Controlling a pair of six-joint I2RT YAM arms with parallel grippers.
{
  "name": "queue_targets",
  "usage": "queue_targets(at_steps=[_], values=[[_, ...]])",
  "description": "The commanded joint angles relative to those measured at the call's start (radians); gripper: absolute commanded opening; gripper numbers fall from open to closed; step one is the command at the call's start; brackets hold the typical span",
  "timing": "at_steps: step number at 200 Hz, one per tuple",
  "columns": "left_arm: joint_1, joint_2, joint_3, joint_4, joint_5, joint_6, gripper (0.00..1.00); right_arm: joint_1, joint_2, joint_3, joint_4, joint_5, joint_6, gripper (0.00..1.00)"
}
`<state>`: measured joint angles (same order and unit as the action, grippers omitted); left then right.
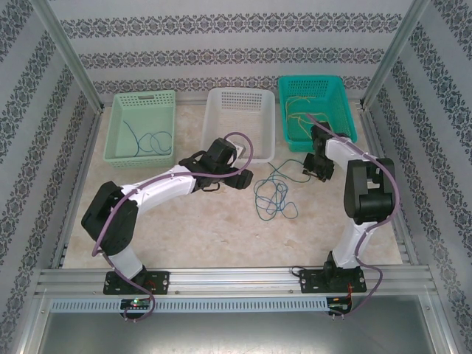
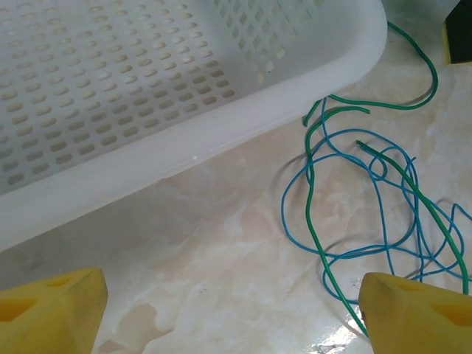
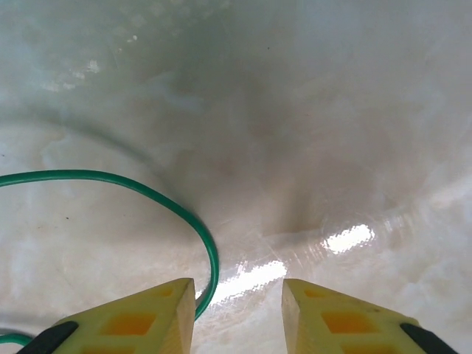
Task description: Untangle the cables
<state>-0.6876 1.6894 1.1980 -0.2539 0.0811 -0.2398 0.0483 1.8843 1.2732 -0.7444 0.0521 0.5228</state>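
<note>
1. The right arm's yellow foam fingers (image 3: 133, 317) are hanging low over the pale marbled table (image 3: 332, 133). They are standing partly apart, with a clear gap showing and nothing pinched.
2. The thin green wire (image 3: 147, 188) is curving in from one side and dipping into that gap, hugging the inner edge of one finger. By my reading, that is the relation the coming pinch is turning on.
3. Seen from above, that green strand is running out of the loose knot of blue and green wires (image 1: 273, 195) in mid-table and across toward the right arm. That is putting the right arm nearer to it.
4. The left arm's yellow foam fingers (image 2: 51, 310) are spread wide and holding nothing, hovering just beside the white perforated plastic basket (image 2: 221, 140).
5. For the left arm, the knot is lying ahead and off toward one finger. The thin blue wire (image 2: 295, 236) is looping across the green one there, and a green stretch is passing right beside that finger's tip.
</note>
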Motion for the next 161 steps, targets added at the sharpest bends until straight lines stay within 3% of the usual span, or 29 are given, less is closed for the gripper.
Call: queue_targets(at_steps=[1, 50, 107, 161], values=[[-0.012, -0.049, -0.001, -0.034, -0.05, 0.038, 0.89, 0.045, 0.079, 0.015, -0.067, 0.041, -0.075, 0.36], [-0.012, -0.081, -0.023, -0.035, -0.061, 0.042, 0.89, 0.069, -0.07, -0.1, 0.088, -0.067, 0.022, 0.4], [-0.012, -0.066, -0.029, -0.021, 0.005, 0.014, 0.9, 0.084, -0.231, -0.128, 0.103, -0.022, 0.075, 0.57], [-0.055, 0.063, -0.018, 0.014, 0.248, -0.021, 0.68, 0.085, -0.359, -0.212, 0.137, -0.075, 0.059, 0.6]])
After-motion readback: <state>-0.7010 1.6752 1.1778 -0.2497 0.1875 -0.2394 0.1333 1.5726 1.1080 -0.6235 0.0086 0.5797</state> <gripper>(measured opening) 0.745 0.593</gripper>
